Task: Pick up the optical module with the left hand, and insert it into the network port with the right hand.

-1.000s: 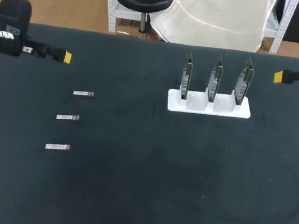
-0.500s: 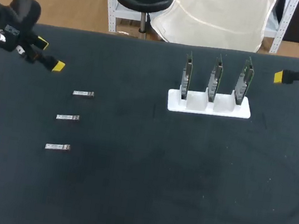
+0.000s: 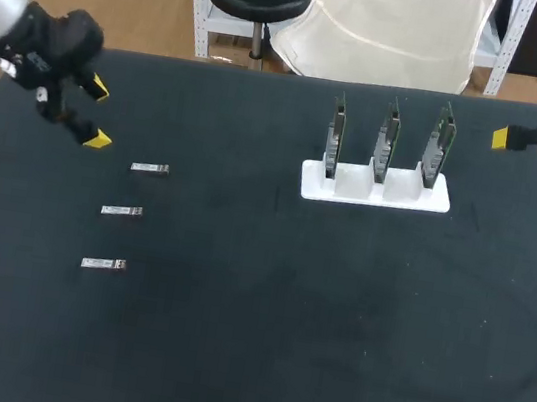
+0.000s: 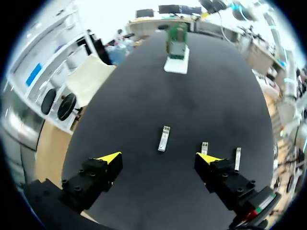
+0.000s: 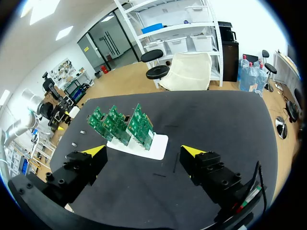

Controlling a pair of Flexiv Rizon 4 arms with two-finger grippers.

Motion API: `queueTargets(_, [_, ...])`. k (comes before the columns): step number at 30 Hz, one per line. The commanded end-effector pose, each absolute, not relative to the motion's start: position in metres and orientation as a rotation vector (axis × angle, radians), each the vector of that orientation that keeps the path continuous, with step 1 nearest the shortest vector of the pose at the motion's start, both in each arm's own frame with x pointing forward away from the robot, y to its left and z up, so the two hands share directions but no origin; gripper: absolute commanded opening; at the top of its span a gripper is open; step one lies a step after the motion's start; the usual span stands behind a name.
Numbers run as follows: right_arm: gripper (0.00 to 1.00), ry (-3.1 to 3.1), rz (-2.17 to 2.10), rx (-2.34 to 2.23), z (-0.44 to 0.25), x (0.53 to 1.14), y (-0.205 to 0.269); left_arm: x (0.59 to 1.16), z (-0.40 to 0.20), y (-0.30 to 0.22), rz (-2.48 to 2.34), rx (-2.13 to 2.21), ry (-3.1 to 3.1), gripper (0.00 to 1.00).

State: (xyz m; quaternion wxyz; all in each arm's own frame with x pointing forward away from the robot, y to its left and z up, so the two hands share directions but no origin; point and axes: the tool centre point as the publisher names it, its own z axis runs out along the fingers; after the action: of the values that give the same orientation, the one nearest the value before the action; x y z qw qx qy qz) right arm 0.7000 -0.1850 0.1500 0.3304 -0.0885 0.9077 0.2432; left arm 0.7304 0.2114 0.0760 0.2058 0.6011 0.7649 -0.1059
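Three small silver optical modules lie in a column at the table's left: far (image 3: 150, 168), middle (image 3: 122, 211), near (image 3: 103, 263). My left gripper (image 3: 97, 114) hovers open just left of the far one, holding nothing. In its wrist view that gripper (image 4: 158, 158) is wide open, with one module (image 4: 164, 138) ahead between the fingers and two more (image 4: 205, 147) (image 4: 237, 159) off to one side. Three upright green network cards (image 3: 387, 138) stand in a white holder (image 3: 374, 192). My right gripper (image 3: 501, 138) stays open at the far right edge, empty; its wrist view shows the gripper (image 5: 144, 151) facing the cards (image 5: 122, 124).
The black mat (image 3: 258, 341) covers the whole table. The white holder (image 4: 177, 64) sits far ahead of the left gripper, across bare mat. My left arm (image 5: 43, 110) shows far off in the right wrist view.
My left arm has swung in over the table towards the far module, and its gripper has turned so that both yellow tips show. The right arm has not moved.
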Motion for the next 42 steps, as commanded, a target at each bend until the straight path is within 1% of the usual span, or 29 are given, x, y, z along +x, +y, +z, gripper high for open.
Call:
queueTargets(1, [1.00, 2.374, 0.636, -0.231, 0.150, 0.700, -0.185, 0.745, 0.066, 0.202, -0.261, 1.959, 2.196, 1.00])
queueTargets(18, [1.00, 2.374, 0.636, -0.231, 0.150, 0.700, -0.185, 0.740, 0.030, 0.196, -0.224, 2.037, 2.267, 1.00])
queueTargets(42, [1.00, 2.374, 0.636, -0.231, 0.150, 0.700, -0.185, 0.732, 0.003, 0.191, -0.080, 2.061, 2.250, 1.00])
